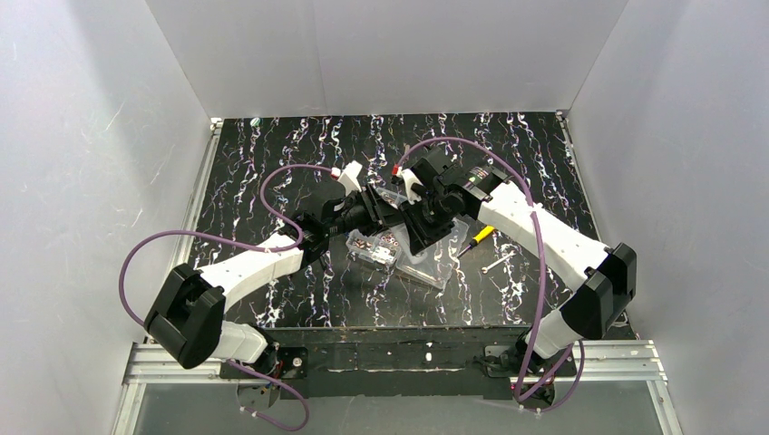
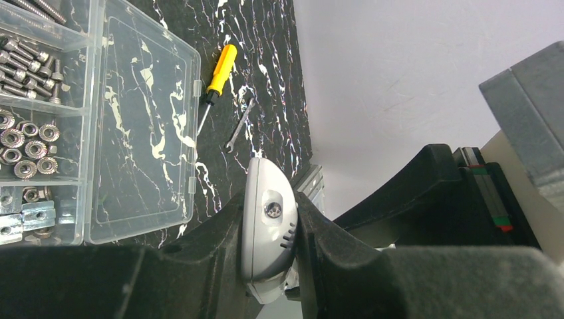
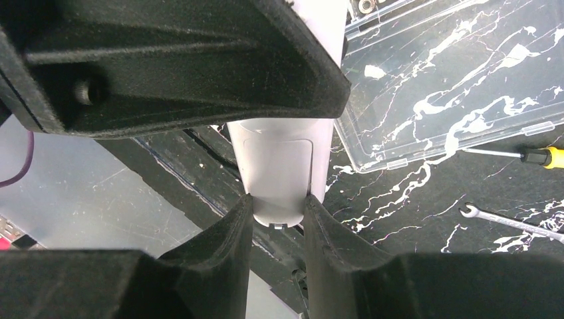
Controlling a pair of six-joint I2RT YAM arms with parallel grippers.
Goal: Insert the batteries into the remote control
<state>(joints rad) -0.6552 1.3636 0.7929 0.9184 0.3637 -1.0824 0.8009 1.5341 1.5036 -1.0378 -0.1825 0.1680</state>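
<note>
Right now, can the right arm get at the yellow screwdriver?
Probably not yet. The right gripper is shut on the remote control, which the left gripper also clamps, so it must let go first. The screwdriver itself lies uncovered on the table beside the open clear box.

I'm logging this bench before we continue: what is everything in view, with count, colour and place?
remote control: one, white, gripped between both claws
clear screw box: one, transparent, mid-table, lid open
nuts and bolts: many, silver, in the box's compartments
screwdriver: one, yellow handle, right of the box
wrench: one, silver, beside the screwdriver
batteries: none visible
table: one, black with white veins, under everything
cables: two, purple, along the arms
left claw: one, black, shut on the remote control
right claw: one, black, shut on the remote control
</note>
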